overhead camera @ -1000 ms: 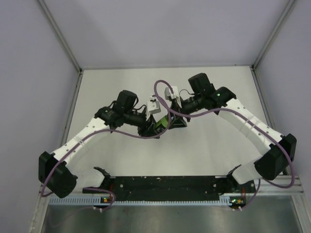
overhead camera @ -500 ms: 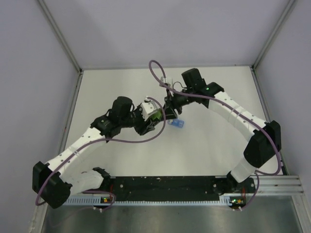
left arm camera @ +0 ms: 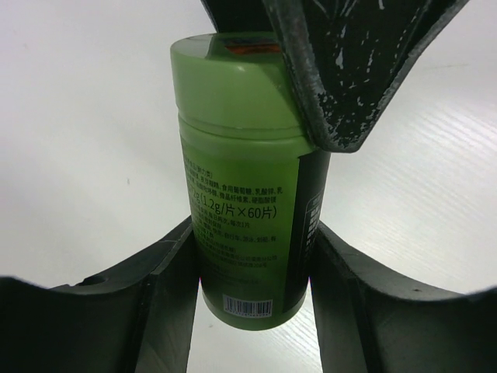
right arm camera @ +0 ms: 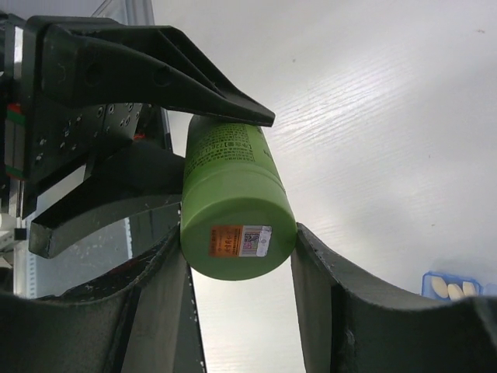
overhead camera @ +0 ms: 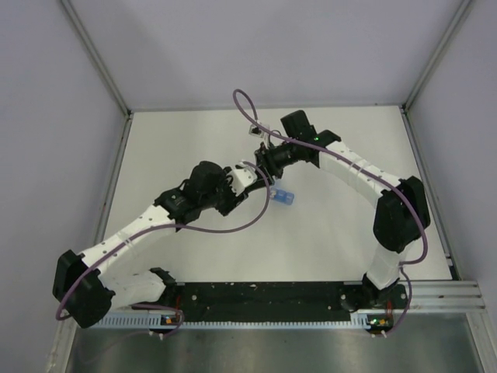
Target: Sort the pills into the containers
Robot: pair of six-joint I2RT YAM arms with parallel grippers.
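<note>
A green bottle (left arm camera: 248, 202) with a green cap (right arm camera: 237, 233) is held in the air between both grippers. My left gripper (left arm camera: 252, 233) is shut on its body near the base. My right gripper (right arm camera: 237, 233) is shut on the cap, and its fingers (left arm camera: 342, 70) show at the top of the left wrist view. In the top view both grippers meet mid-table, the left (overhead camera: 252, 179) and the right (overhead camera: 265, 165), hiding the bottle. The translucent blue pill box (overhead camera: 284, 197) lies on the table just right of them, holding white pills (right arm camera: 454, 289).
The white table (overhead camera: 342, 233) is bordered by metal frame rails and grey walls. A black base strip (overhead camera: 264, 295) runs along the near edge. A purple cable (overhead camera: 245, 105) loops above the right wrist.
Both grippers moved left and toward the far side with the bottle between them. The pill box, hidden a second ago, now lies uncovered on the table to their right.
</note>
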